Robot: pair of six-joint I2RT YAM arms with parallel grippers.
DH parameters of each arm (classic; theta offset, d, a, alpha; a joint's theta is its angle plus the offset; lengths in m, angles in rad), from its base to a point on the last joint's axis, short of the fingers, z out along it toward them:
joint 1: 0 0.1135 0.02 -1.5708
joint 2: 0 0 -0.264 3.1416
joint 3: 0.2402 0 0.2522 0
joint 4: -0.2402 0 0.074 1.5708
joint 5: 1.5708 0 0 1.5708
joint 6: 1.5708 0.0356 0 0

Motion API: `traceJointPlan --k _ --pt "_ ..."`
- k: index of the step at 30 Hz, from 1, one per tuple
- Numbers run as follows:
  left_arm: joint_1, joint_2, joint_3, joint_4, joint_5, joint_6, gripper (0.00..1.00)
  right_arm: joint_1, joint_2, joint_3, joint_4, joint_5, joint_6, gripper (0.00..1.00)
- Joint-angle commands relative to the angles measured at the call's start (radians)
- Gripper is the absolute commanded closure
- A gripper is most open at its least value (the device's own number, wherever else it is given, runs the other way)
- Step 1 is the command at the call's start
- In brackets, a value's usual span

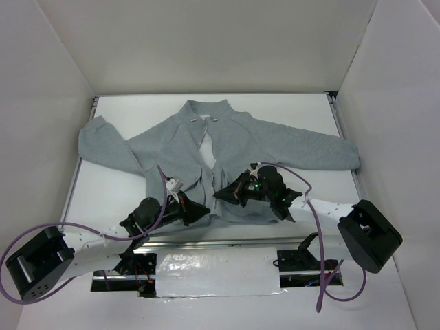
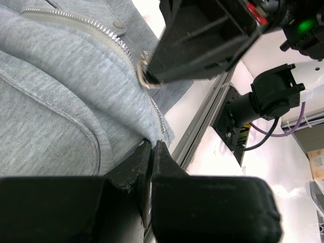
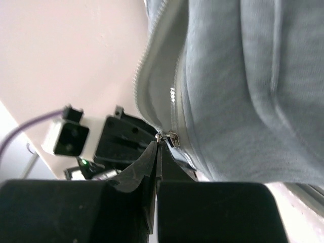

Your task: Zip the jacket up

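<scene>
Fleece in light grey spreads over the white table (image 1: 289,113): the jacket (image 1: 179,148) lies flat on its back, its collar (image 1: 206,110) toward the far wall and its hem at the near edge by the arm bases. At the far left, the left sleeve (image 1: 103,148) bends outward and up.

Just left of centre, the left gripper (image 1: 201,210) reaches in low at the hem. In its wrist view, its fingers (image 2: 144,159) are pressed together on the bottom edge of the jacket, right beside the lower end of the zipper (image 2: 96,25). A curved pocket flap (image 2: 76,126) lies to the left of that pinch.

At the centre, the zipper runs up the front. It is parted at the chest, where a narrow strip of white table shows between the two halves.

Just right of centre, the right gripper (image 1: 220,194) comes in over the lower front, close to the left one. In its wrist view, its fingers (image 3: 144,159) are closed tight, with the metal pull (image 3: 168,135) nipped at their tips.

At the far right, the right sleeve (image 1: 323,151) stretches out nearly straight toward the table's edge.
</scene>
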State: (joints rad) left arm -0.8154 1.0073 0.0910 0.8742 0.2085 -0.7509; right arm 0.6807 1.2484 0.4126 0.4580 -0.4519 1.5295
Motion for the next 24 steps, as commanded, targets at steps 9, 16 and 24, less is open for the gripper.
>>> traceJointPlan --k 9,16,24 --pt "-0.07 -0.018 -0.036 -0.004 -0.011 0.027 1.0 -0.115 0.106 0.13 0.142 0.038 0.011 1.0" --pt "-0.117 -0.053 -0.04 -0.055 -0.064 0.016 1.0 -0.193 0.325 0.308 0.179 -0.013 -0.019 1.0" --pt "-0.143 -0.114 -0.043 -0.141 -0.115 0.021 1.0 -0.253 0.542 0.577 0.084 -0.004 -0.083 1.0"
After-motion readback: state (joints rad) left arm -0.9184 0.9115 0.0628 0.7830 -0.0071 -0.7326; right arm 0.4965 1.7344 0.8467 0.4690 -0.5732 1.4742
